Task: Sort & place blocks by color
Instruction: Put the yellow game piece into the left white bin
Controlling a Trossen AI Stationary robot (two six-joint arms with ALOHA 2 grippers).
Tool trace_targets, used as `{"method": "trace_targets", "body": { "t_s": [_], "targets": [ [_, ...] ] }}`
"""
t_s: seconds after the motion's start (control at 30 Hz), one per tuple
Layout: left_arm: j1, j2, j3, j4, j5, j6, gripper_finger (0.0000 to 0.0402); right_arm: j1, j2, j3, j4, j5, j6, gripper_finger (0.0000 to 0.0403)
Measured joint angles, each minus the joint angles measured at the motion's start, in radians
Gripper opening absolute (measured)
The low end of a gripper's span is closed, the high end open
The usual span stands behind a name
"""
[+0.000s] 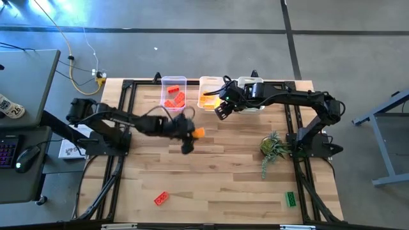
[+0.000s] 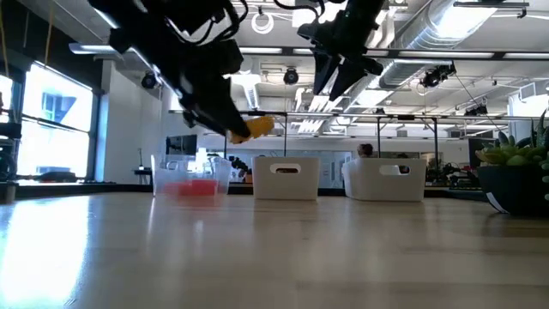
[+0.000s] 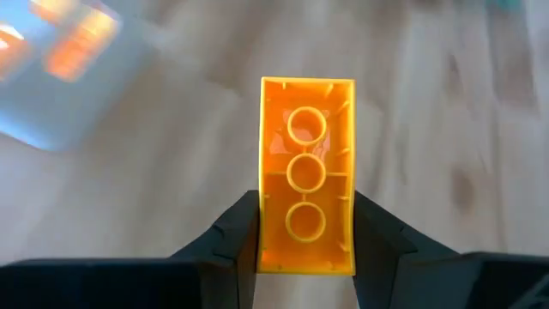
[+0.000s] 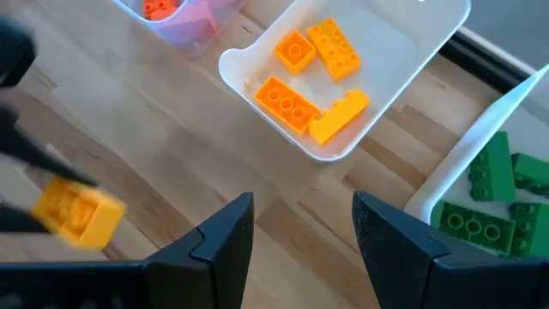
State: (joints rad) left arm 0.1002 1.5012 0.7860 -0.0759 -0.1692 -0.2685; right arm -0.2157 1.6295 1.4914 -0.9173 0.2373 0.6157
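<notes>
From above, the left gripper (image 1: 189,137) sits at table centre, pinching an orange-yellow block (image 1: 199,133) at its 3 o'clock side; the right gripper (image 1: 222,111) hovers by the middle bin (image 1: 206,82), with a red block (image 1: 162,199) at the table's 7 o'clock and a green block (image 1: 291,199) at 5 o'clock. From table level, the held block (image 2: 254,128) hangs well above the wood. The left wrist view shows both fingers (image 3: 230,245) nearly closed, clamped on the block's (image 3: 306,187) sides. The right wrist view shows its fingers (image 4: 225,233) parted, holding nothing, over bare wood near the bin of orange-yellow blocks (image 4: 310,75)
</notes>
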Motion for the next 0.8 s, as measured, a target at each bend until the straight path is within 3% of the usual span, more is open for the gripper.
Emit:
{"method": "trace_targets", "body": {
  "t_s": [0.4,0.8],
  "targets": [
    [0.25,-0.001,0.001,0.267,0.094,0.068,0.0109,0.0,0.0,0.0,0.017,0.014,0.03,0.0185],
    [0.437,-0.001,0.128,0.202,0.184,0.311,0.0111,0.045,0.0,0.0,0.021,-0.028,0.319,0.0185]
  ]
}}
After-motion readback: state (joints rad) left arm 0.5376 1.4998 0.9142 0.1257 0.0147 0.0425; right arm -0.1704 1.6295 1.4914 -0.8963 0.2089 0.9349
